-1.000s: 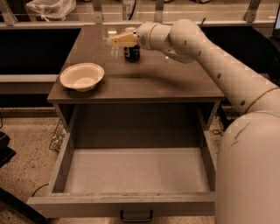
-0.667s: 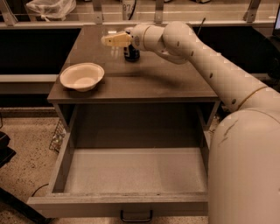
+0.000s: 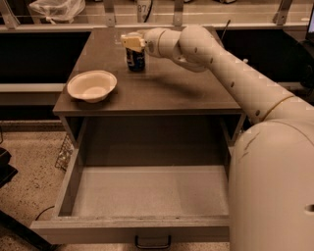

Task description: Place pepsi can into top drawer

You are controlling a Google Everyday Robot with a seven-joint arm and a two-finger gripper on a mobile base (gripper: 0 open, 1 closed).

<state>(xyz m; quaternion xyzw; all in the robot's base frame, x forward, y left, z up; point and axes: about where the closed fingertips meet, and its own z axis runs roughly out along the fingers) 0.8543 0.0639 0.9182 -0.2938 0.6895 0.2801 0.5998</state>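
The pepsi can (image 3: 136,61) stands upright on the far part of the brown table top (image 3: 162,90), right of the white bowl. My gripper (image 3: 132,42) reaches in from the right and sits at the can's top, covering its upper part. The top drawer (image 3: 147,193) is pulled wide open below the table top, with a bare pale grey floor. Its small dark handle (image 3: 153,242) shows on the front panel at the bottom edge.
A white bowl (image 3: 91,86) sits on the table top at the left, near the front edge. My pale arm (image 3: 235,73) crosses the table's right side. A rail with a plastic bag (image 3: 56,9) runs behind the table.
My gripper has moved left and settled over the can's top. The can now stands a little further left than before. The bowl and drawer have not moved.
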